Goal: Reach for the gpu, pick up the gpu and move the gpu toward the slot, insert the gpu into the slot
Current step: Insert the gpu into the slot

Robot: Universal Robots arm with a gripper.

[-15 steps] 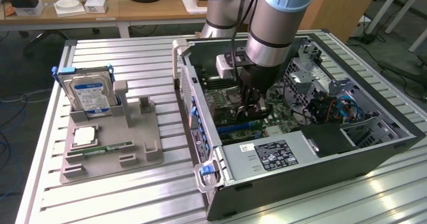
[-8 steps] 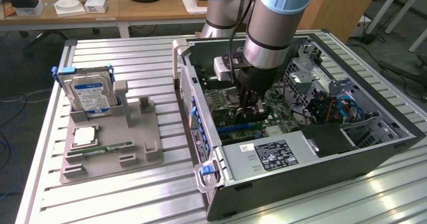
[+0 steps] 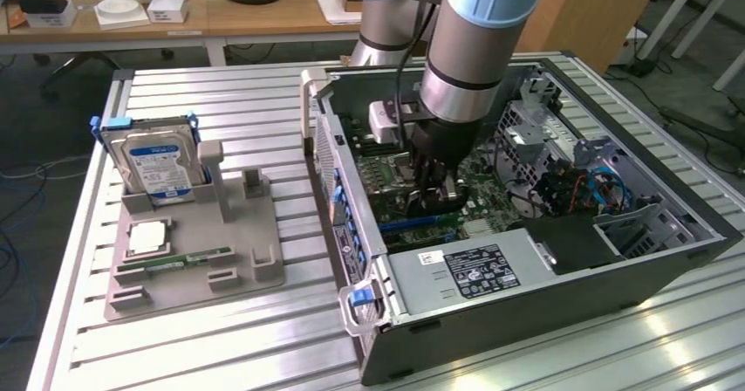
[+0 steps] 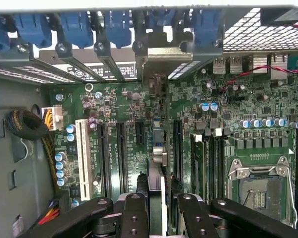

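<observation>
Black jointed gripper point(image 4: 158, 182) clamps thin gpu point(image 4: 158, 157) edge-on over green motherboard point(image 4: 120, 101)

Pincer point(image 4: 158, 182) closed on the edge-on gpu point(image 4: 158, 148), green motherboard point(image 4: 238, 99) beneath, row of blue latches point(image 4: 74, 27) beyond
</observation>
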